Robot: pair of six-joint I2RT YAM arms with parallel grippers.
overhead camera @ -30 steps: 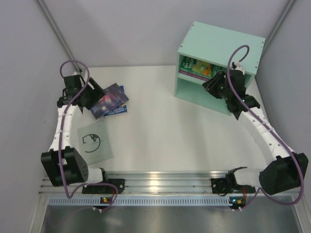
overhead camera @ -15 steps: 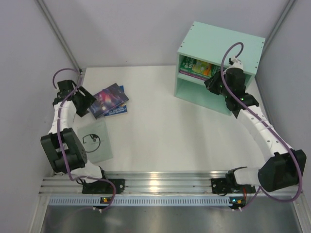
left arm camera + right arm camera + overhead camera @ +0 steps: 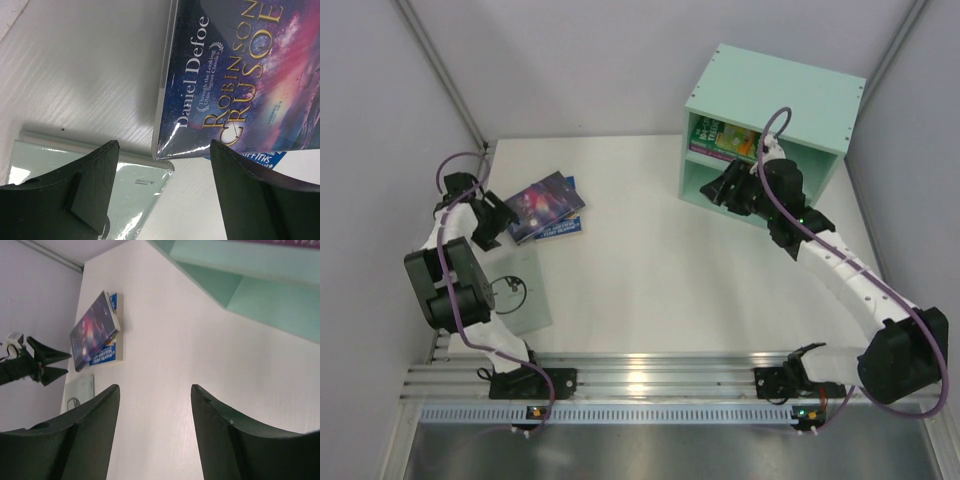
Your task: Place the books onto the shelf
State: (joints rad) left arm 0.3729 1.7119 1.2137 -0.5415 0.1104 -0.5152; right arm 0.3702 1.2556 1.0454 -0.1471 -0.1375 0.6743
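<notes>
The white table (image 3: 640, 280) carries everything. At its far right corner stands the mint-green shelf (image 3: 775, 85), its open side turned toward the middle of the table. In the upper compartment I see the shelved books (image 3: 720, 137) with green and purple covers. How many there are, I cannot tell.

The right arm (image 3: 840, 270) reaches from the near right corner toward the shelf. The left arm (image 3: 445, 280) is folded along the left edge.

Three books lie flat on the table. The dark blue-purple book (image 3: 545, 203), with the title Robinson Crusoe, lies in the far left part. It rests on top of the blue book (image 3: 560, 229), of which only a strip shows. The pale green book (image 3: 520, 295) lies nearer to the near left corner, apart from these two.

The right gripper (image 3: 722, 190) hangs just in front of the upper compartment. Its fingers are apart and hold nothing. The left gripper (image 3: 498, 222) is near the left edge, just beside the corner of the dark book. Its fingers are spread wide and hold nothing.
</notes>
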